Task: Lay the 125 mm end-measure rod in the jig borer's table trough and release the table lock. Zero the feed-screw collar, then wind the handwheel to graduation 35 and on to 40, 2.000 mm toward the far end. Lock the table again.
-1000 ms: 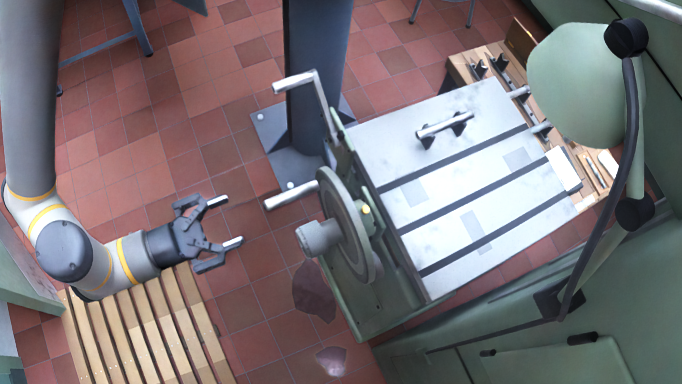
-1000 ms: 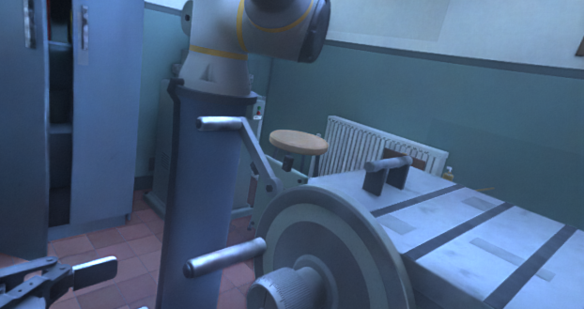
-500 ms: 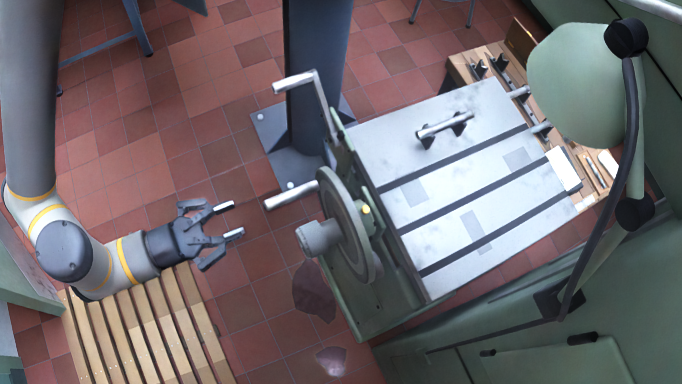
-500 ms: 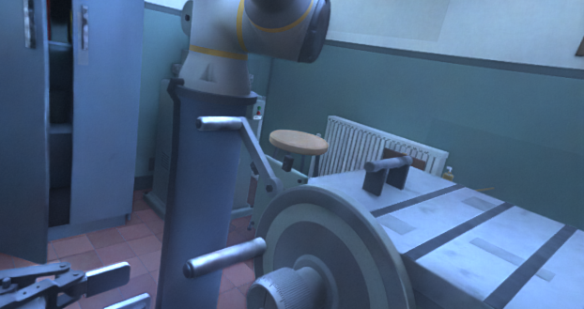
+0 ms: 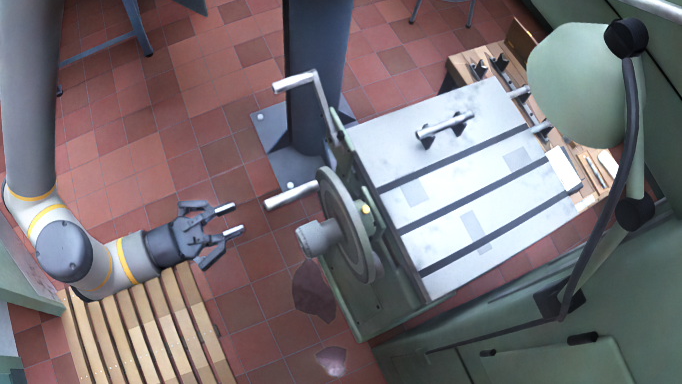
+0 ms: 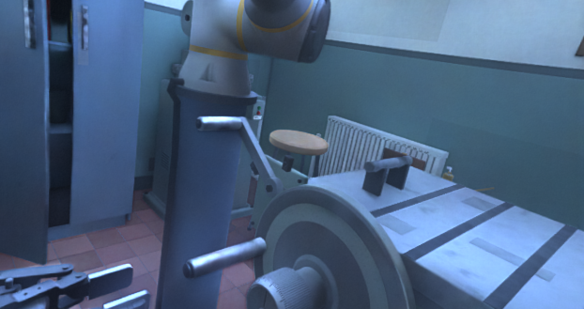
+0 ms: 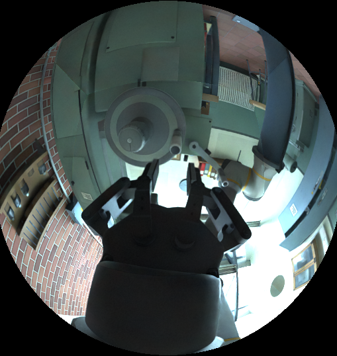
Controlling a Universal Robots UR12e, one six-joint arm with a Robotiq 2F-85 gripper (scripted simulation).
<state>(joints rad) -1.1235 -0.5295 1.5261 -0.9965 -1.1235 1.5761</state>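
Observation:
The end-measure rod (image 5: 444,126) rests across two dark V-blocks on the grey jig borer table (image 5: 462,179), near its far side. At the table's near end stands the round handwheel (image 5: 347,232) with its crank handle (image 5: 290,195) pointing outward and a knurled collar hub (image 5: 314,238) at its centre. The table lock lever (image 5: 306,93) rises above the handwheel, its grip at the top. My gripper (image 5: 230,220) hovers over the tiled floor to the left of the crank handle, pointing at the handwheel, apart from it. It is partly open and holds nothing.
The arm's dark pedestal column (image 5: 315,53) stands just behind the lock lever. A wooden slatted duckboard (image 5: 145,329) lies below my wrist. A wooden tray of rods (image 5: 502,71) sits beyond the table, a green lamp shade (image 5: 578,83) hangs over its right end, and a stool (image 6: 298,142) stands behind.

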